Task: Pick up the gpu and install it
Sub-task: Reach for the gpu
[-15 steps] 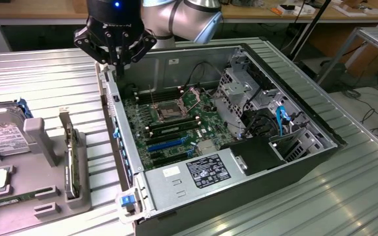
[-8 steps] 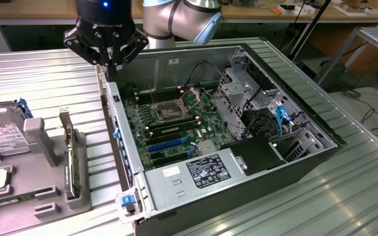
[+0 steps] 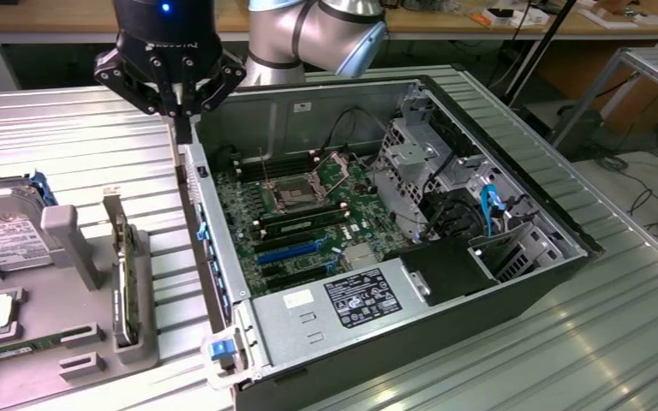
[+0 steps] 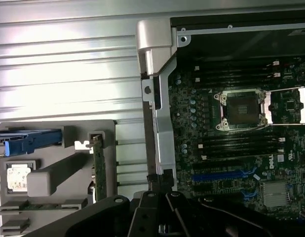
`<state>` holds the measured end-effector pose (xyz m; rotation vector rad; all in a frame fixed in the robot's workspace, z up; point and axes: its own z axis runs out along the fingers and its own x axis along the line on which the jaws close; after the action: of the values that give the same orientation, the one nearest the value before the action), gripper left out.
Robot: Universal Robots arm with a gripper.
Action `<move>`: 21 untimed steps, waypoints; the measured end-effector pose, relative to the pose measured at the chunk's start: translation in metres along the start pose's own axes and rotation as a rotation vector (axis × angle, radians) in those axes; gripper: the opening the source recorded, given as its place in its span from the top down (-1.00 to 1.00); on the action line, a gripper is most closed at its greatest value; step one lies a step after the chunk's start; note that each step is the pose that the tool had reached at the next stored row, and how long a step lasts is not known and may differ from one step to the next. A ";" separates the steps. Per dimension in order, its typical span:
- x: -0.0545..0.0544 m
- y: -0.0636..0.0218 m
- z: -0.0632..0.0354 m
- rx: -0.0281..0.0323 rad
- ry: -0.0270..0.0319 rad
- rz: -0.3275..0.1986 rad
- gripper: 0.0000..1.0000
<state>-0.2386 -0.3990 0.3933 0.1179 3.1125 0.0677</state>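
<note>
**A:** Where is the graphics card (image 3: 124, 282) sitting right now?

**B:** It is standing upright on its long edge in a slot of the grey holder (image 3: 72, 257). The holder is resting on the bench (image 3: 78, 137), by the edge at the exterior view's left. The card's thin green edge is facing up, and nothing is touching it.

**A:** And the pincer (image 3: 182, 133)?

**B:** It is hanging over the side wall of the computer case (image 3: 306, 111), the wall facing the holder, toward the bench's far edge. Its fingers are pointing straight down and appear to be pressing together, narrow, gripping nothing. It is hanging well apart from the card.

**A:** What is sitting with the card in the holder?

**B:** A hard drive (image 3: 3, 231) with a white label is standing on its edge at the holder's outer side.

**A:** How is the case lying?

**B:** It is lying on its side in the middle of the bench, with its open face turned up. The motherboard (image 3: 306, 214) is showing inside, and the plate of its processor socket (image 3: 295, 195) is tilting up. Blue slots (image 3: 289, 253) are running across the board past the black slots beside the socket. A power supply (image 3: 346, 300) with a black label is filling the end nearest the bench's near edge.

**A:** What is the wrist view giving?

**B:** It is showing bare bench ribs between the card and the case wall.
</note>
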 end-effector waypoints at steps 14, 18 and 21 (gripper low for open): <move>0.023 -0.0035 -0.0008 0.0001 0.0001 0.000 0.79; 0.030 -0.0048 -0.0009 0.0000 0.0000 0.000 0.79; 0.034 -0.0056 -0.0011 0.0001 0.0001 0.000 0.79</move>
<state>-0.2730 -0.4020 0.3933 0.1181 3.1125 0.0675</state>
